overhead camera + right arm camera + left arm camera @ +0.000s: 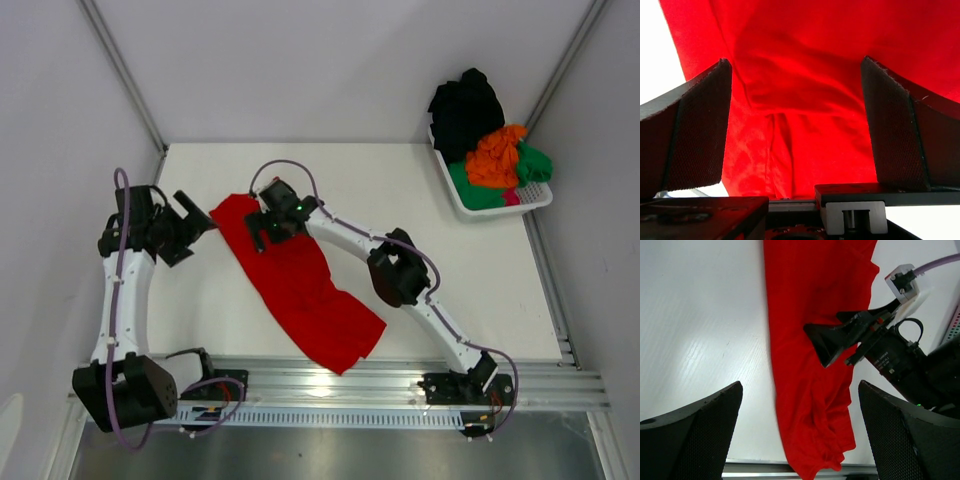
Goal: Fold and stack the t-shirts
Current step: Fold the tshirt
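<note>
From above, the red t-shirt lies as a long rumpled strip slanting across the white desk, from far left toward the near rail. The right fingers hover spread over its far end. The left fingers, released and empty, sit just left of it. A heap of t-shirts fills the white basket at the far right corner.

The left wrist view shows its fingers apart, with the shirt lying beyond them.

The right wrist view shows its fingers wide, gripping nothing, with red cloth below.
</note>
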Robot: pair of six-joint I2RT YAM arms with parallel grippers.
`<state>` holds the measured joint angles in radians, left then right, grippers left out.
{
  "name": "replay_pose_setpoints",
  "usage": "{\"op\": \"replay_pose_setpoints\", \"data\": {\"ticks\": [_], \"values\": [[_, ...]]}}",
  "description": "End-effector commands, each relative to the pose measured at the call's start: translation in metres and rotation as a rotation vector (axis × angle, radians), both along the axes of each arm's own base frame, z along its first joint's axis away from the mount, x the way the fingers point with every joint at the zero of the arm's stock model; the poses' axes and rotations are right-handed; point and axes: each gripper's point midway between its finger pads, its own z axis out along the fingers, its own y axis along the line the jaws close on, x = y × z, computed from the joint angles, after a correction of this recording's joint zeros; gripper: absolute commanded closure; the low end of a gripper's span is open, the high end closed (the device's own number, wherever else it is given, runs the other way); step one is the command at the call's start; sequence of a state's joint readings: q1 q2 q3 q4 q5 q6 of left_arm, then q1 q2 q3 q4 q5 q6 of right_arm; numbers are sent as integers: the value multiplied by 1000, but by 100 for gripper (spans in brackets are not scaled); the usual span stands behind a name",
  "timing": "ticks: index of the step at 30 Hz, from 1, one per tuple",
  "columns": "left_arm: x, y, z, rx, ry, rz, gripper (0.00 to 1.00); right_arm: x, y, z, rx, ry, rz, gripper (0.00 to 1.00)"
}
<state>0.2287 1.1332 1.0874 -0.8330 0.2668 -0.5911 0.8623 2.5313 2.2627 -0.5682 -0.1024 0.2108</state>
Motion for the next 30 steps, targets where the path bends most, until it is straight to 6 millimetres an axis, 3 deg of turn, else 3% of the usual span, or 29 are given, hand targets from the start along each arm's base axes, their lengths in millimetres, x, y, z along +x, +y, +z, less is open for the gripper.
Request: {"op": "replay_pose_setpoints", "data": {"ticks": [1,2,4,8,13,19,22,25,30], "values": [[-4,-2,12,10,-81,-56,1,30,-10,3,-42,-82,-132,1],[-5,-3,11,5,-80,-68,0,28,-16,-19,-110,-76,-144,1],[-6,-3,8,12,-70,-82,0,32,-18,-24,-139,-95,-162,0],[-8,-3,5,18,-59,-98,1,45,-49,-51,-269,-118,-226,1],[-5,-1,8,33,-79,-98,1,81,-120,-74,-294,27,-416,1],[2,-6,6,-2,-84,-113,1,126,-197,-75,-295,76,-622,1],[6,-10,3,-18,-85,-125,0,134,-213,-71,-325,44,-663,0],[9,-17,3,16,-85,-155,1,134,-214,-73,-327,47,-678,1],[9,-45,1,42,-95,-265,1,128,-225,-84,-320,110,-742,1]]}}
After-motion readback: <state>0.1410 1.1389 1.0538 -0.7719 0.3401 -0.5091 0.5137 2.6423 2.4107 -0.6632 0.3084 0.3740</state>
